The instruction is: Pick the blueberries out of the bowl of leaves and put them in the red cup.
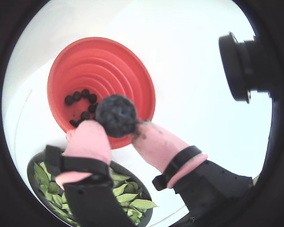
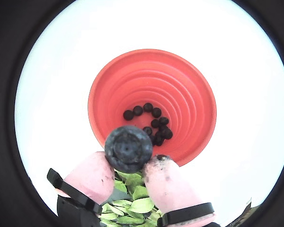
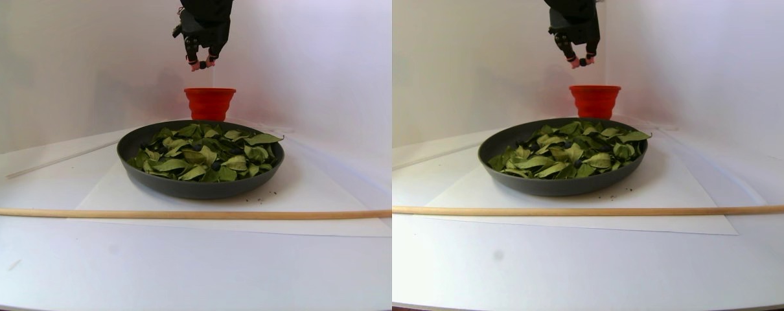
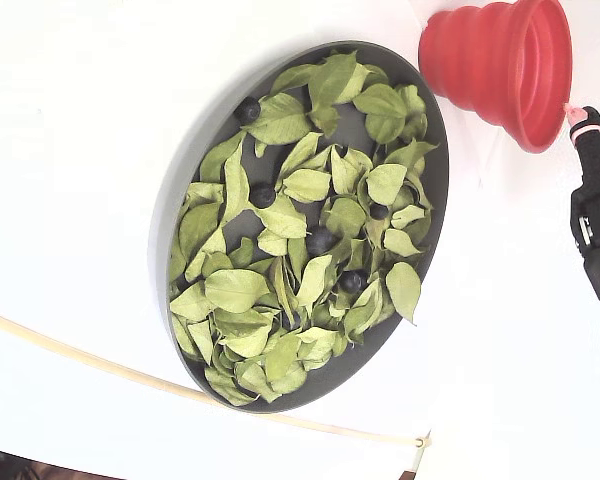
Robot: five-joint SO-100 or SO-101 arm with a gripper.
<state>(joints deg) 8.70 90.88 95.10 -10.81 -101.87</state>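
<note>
One blueberry (image 2: 128, 148) pinched by fingers (image 2: 166, 189) — calyx up.

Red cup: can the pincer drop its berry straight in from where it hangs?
Probably yes. The pincer holds a blueberry above the red cup, whose wide mouth is open with berries already inside; nothing sits between them, though it seems near the rim.

**Bright, washed-out lighting and heavy fisheye on the wrist cams**

Both wrist views sit in a round fisheye circle with thick black vignetting, and the white table (image 2: 236, 56) is nearly blown out. The blueberry (image 2: 128, 148) right at the lens looks soft. The stereo pair is evenly lit, with a faint shadow under the bowl (image 3: 197, 184). The fixed view is sharp but overexposed.
</note>
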